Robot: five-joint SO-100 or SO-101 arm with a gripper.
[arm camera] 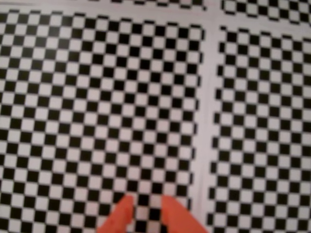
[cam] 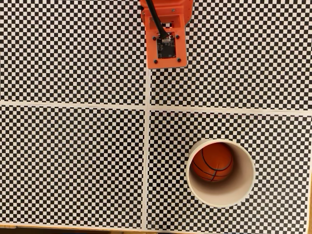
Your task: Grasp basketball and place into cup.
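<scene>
Basketball [cam: 212, 163] sitting inside the cup [cam: 242, 190] on the checkered table [cam: 73, 161], orange arm [cam: 165, 34] at the far edge, gripper [arm camera: 144, 205] fingertips slightly parted, holding nothing, above the checks

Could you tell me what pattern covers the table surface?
Black-and-white checkerboard, clearest in the fixed view.
</scene>
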